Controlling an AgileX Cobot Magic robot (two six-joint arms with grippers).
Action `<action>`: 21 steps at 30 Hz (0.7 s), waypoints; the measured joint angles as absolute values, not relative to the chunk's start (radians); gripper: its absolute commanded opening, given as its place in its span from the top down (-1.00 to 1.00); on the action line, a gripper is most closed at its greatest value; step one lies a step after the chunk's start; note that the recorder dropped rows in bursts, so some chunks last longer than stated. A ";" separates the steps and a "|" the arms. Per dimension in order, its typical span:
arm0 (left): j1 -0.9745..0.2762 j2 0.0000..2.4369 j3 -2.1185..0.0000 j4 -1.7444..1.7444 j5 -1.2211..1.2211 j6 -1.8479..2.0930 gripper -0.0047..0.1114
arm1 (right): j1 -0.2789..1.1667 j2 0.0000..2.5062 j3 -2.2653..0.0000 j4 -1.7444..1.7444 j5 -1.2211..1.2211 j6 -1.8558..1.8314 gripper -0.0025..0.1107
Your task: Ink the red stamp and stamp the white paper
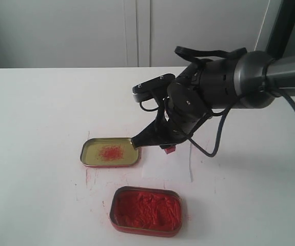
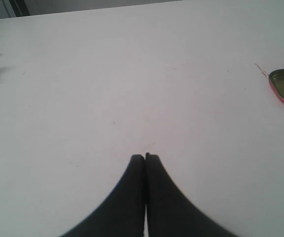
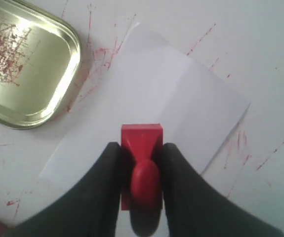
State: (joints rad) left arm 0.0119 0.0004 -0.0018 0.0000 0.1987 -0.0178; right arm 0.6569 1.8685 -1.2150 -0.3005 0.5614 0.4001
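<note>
**Stamp held over the paper, press yet to come**

The right gripper (image 3: 142, 148) pinches the red stamp (image 3: 142, 132) by its narrow handle, one finger on each side, with the square block pointing down. In the exterior view the stamp sits just right of frame centre, over the upper edge of the white paper (image 1: 163, 167). The paper lies to the right of the gold lid (image 1: 110, 152) at centre left and behind the ink tin (image 1: 146, 210) at lower centre. Whether the block already touches the sheet cannot be told. No print shows on the visible part of the paper (the red streaks lie on the table (image 1: 44, 113) around it).

The left gripper (image 2: 145, 158) is pressed together on nothing, over bare table well away from the work.

This looks like the stamping step. The stamp's face is hidden, so whether it carries ink is unknown. The next move calls for a straight descent with the block kept flat, a firm and even press, then a clean vertical lift so that the thin sheet neither smears nor clings.
</note>
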 measured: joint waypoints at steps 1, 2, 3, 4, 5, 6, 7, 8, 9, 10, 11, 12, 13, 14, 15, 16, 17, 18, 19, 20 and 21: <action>0.012 0.000 -0.002 0.000 0.199 -0.018 0.92 | 0.657 1.874 -1.215 -0.300 0.561 0.401 0.96; 0.012 0.000 -0.002 0.000 0.199 -0.018 0.92 | 0.657 1.878 -1.215 -0.300 0.561 0.407 0.96; 0.012 0.000 -0.002 0.000 0.199 -0.018 0.92 | 0.657 1.881 -1.215 -0.300 0.561 0.410 0.96; 0.012 0.000 -0.002 0.000 0.199 -0.018 0.92 | 0.657 1.885 -1.215 -0.300 0.561 0.414 0.96; 0.012 0.000 -0.002 0.000 0.199 -0.018 0.92 | 0.657 1.889 -1.215 -0.300 0.561 0.416 0.96; 0.012 0.000 -0.002 0.000 0.199 -0.018 0.92 | 0.657 1.894 -1.215 -0.300 0.561 0.418 0.96; 0.012 0.000 -0.002 0.000 0.199 -0.018 0.92 | 0.657 1.896 -1.215 -0.300 0.561 0.418 0.96; 0.012 0.000 -0.002 0.000 0.199 -0.018 0.92 | 0.657 1.899 -1.215 -0.300 0.561 0.419 0.96; 0.012 0.000 -0.002 0.000 0.199 -0.018 0.92 | 0.657 1.903 -1.215 -0.300 0.561 0.420 0.96; 0.012 0.000 -0.002 0.000 0.199 -0.018 0.92 | 0.657 1.905 -1.215 -0.300 0.561 0.423 0.96; 0.012 0.000 -0.002 0.000 0.199 -0.018 0.92 | 0.654 1.907 -1.215 -0.298 0.561 0.429 0.96; 0.012 0.000 -0.002 0.000 0.199 -0.018 0.92 | 0.649 1.910 -1.215 -0.293 0.560 0.435 0.96; 0.012 0.000 -0.002 0.000 0.199 -0.018 0.92 | 0.645 1.911 -1.215 -0.288 0.560 0.438 0.96; 0.012 0.000 -0.002 0.000 0.199 -0.018 0.92 | 0.638 1.911 -1.215 -0.284 0.560 0.442 0.96; 0.012 0.000 -0.002 0.000 0.199 -0.018 0.92 | 0.629 1.911 -1.215 -0.275 0.560 0.442 0.96; 0.012 0.000 -0.002 0.000 0.199 -0.018 0.92 | 0.621 1.911 -1.217 -0.266 0.558 0.444 0.96; 0.012 0.000 -0.002 0.000 0.199 -0.018 0.92 | 0.615 1.911 -1.217 -0.255 0.558 0.444 0.96; 0.012 0.000 -0.002 0.000 0.199 -0.018 0.92 | 0.608 1.911 -1.217 -0.241 0.558 0.444 0.96; 0.012 0.000 -0.002 0.000 0.199 -0.018 0.92 | 0.603 1.911 -1.217 -0.230 0.558 0.444 0.96; 0.012 0.000 -0.002 0.000 0.199 -0.018 0.92 | 0.598 1.911 -1.217 -0.221 0.558 0.444 0.96; 0.012 0.000 -0.002 0.000 0.199 -0.018 0.92 | 0.595 1.911 -1.217 -0.213 0.558 0.444 0.96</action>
State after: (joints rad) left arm 0.0119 0.0004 -0.0018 0.0000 0.1987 -0.0178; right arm 0.5953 1.9113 -1.2166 -0.2131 0.5579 0.4438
